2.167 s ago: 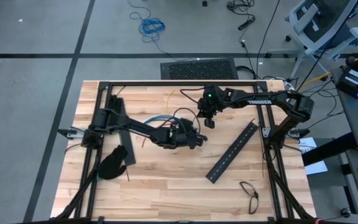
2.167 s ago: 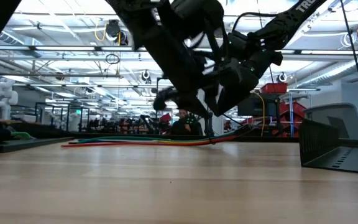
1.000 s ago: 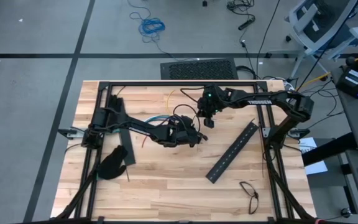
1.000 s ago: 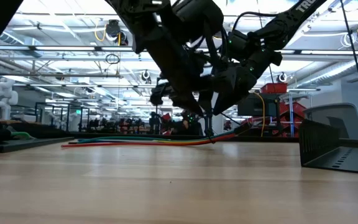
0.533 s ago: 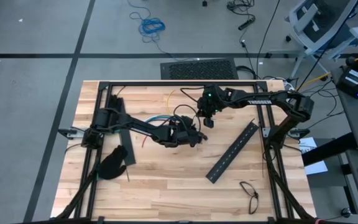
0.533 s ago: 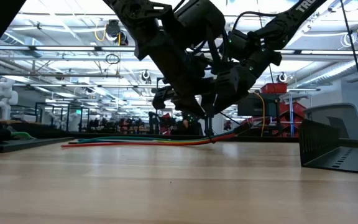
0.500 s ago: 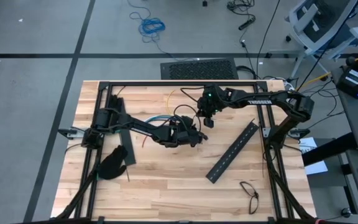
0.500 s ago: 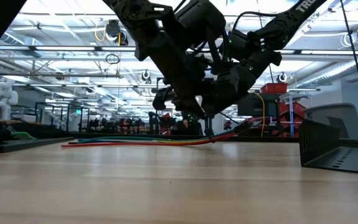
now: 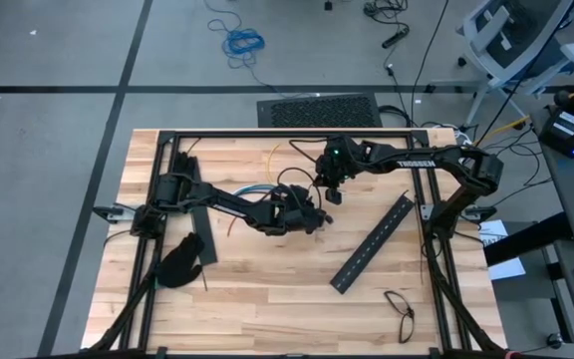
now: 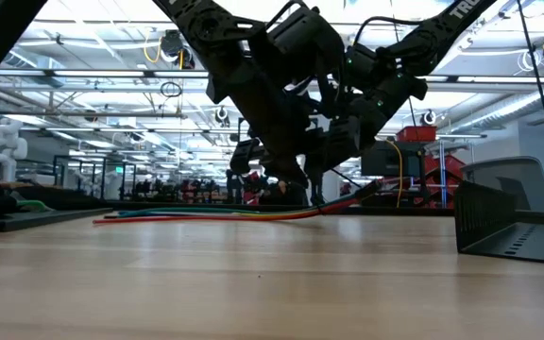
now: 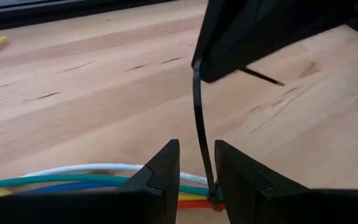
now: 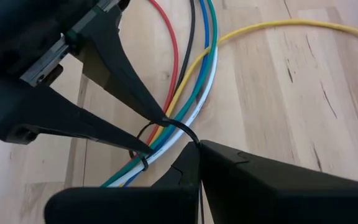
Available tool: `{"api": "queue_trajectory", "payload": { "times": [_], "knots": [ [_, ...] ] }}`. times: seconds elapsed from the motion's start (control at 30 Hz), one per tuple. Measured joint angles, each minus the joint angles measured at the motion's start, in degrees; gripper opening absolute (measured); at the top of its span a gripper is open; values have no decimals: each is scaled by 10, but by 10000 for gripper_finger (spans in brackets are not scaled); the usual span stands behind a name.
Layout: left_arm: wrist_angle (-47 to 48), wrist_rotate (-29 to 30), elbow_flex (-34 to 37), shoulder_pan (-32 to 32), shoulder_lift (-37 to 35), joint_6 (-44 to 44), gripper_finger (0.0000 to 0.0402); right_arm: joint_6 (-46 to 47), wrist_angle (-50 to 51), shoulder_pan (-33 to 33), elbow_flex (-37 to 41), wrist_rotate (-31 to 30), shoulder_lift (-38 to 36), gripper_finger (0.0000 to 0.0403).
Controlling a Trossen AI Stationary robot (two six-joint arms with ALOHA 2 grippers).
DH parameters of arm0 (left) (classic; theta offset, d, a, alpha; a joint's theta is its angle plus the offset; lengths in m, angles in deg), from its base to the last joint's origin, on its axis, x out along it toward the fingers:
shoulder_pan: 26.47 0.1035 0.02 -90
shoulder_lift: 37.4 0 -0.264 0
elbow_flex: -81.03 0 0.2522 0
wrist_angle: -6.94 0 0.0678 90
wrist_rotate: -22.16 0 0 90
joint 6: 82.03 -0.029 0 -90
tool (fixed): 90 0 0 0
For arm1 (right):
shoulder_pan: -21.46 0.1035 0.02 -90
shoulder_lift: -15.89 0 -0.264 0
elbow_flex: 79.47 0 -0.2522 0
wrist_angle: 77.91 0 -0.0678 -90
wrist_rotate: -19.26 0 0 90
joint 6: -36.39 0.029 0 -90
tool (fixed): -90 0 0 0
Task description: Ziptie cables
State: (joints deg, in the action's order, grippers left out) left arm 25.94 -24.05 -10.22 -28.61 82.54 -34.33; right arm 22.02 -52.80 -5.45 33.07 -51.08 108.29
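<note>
**Both grippers meet at the ziptie looped round the cables**

Since the earlier frames the left arm's wrist has shifted slightly over the middle of the table, while the right arm has stayed where it was. The left gripper (image 9: 312,221) sits just beside the right gripper (image 9: 329,195), the right one slightly farther and to the right.

The cables (image 12: 191,93), red, yellow, green, blue and white, lie on the wooden table (image 9: 267,299) in a bundle running leftward from the grippers. A ziptie (image 12: 166,127) is looped round the bundle. The left gripper's fingers (image 12: 126,78) stand a little apart, their tips at the loop on either side of the strap, touching or very nearly touching it. The right gripper's fingers are pressed together on the ziptie's free tail (image 11: 199,118), which rises from the bundle up into them.

A black slotted bar (image 9: 372,243) lies to the right, well apart, and a black glove (image 9: 179,262) near the left edge.
</note>
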Motion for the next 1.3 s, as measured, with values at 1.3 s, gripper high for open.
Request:
{"api": "queue_trajectory", "payload": {
  "times": [1.3],
  "knots": [
    [-47, -14, 0, 0, 35, 104, 4, -2, -32, 0, 1, -27, 0, 0]
  ]
}}
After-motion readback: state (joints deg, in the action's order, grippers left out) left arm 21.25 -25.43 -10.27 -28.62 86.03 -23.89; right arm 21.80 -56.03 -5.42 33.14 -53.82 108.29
